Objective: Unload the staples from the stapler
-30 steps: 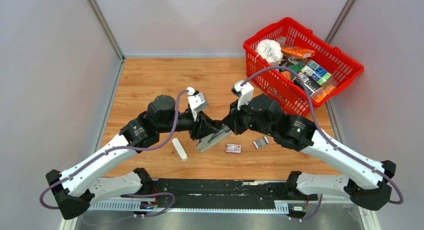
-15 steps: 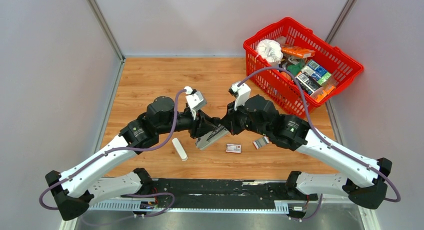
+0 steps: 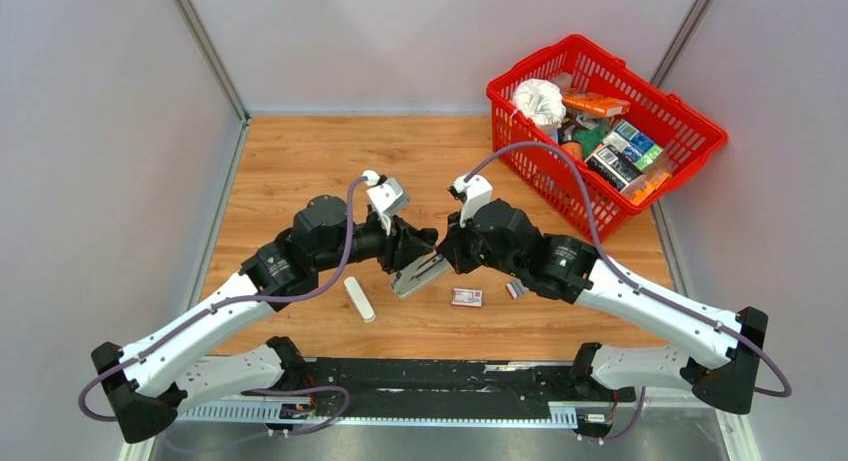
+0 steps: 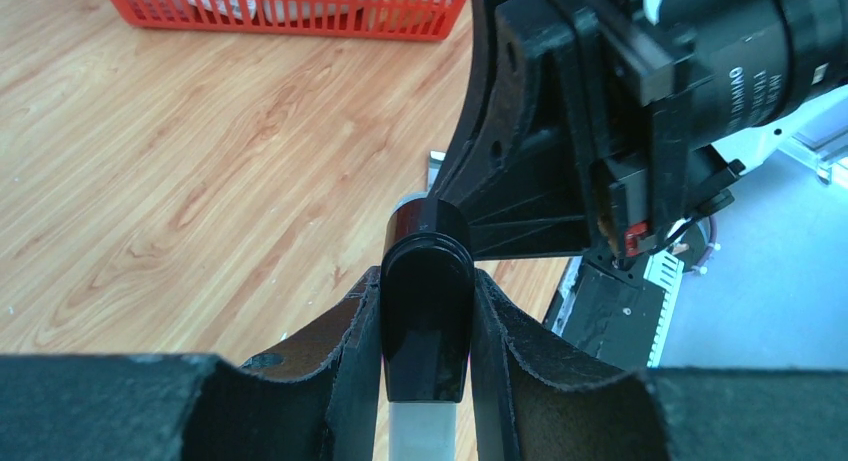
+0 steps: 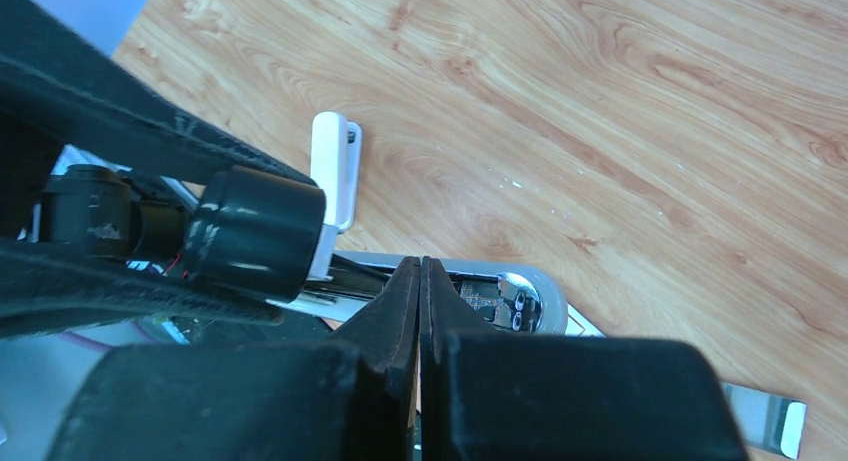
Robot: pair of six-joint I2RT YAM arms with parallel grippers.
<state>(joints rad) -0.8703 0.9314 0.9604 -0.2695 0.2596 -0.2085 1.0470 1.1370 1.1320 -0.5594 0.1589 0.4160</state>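
We meet at the stapler (image 3: 422, 275).
Our left gripper (image 4: 427, 311) clamps its black end; our right gripper (image 5: 420, 269), fingers pressed together, tops its open channel. The staples (image 3: 514, 289) lie to the right of it, half hidden under the arm, near a small box (image 3: 466, 297).

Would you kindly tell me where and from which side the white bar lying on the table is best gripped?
I would grip the white bar at its middle, from straight above, closing across its narrow width. It lies flat on the table, long sides bare, apart from the stapler beside it.
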